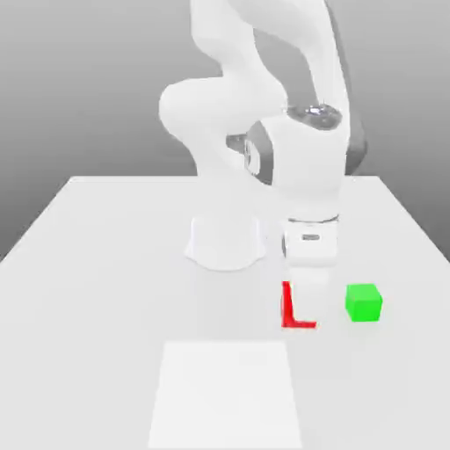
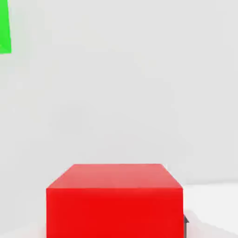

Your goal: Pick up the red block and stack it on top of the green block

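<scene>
The red block (image 1: pixel 286 308) rests on the white table (image 1: pixel 105 264), a little right of the middle in the exterior view. My gripper (image 1: pixel 304 306) reaches straight down over it and is shut on it. The white fingers cover most of the block, leaving a red strip along one side and its lower edge. In the hand view the red block (image 2: pixel 115 200) sits large and close between the jaws. The green block (image 1: pixel 364 301) stands on the table just to the exterior view's right of the red one, with a small gap between them. One edge of the green block (image 2: pixel 4 28) also appears in the hand view.
The arm's round white base (image 1: pixel 226 242) stands behind the blocks. A paler square patch (image 1: pixel 227 391) lies flat on the table towards the front. The table's edges run along both sides of the exterior view.
</scene>
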You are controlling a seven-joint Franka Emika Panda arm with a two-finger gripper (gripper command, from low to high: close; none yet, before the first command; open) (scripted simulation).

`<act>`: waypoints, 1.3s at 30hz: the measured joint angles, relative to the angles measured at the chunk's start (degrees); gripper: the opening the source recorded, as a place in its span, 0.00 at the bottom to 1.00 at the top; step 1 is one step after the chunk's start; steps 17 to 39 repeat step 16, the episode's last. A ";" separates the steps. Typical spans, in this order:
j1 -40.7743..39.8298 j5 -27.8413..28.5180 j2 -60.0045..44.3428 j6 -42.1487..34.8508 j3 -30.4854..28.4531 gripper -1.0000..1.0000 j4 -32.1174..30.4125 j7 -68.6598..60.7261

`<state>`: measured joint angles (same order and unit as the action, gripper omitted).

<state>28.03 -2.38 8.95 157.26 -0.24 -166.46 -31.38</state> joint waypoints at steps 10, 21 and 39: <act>16.01 -0.84 -1.24 3.40 7.78 0.00 -2.00 -16.38; 15.41 2.38 -8.90 10.74 7.10 1.00 -1.72 -14.42; 15.41 2.38 -8.90 10.74 7.10 1.00 -1.72 -14.42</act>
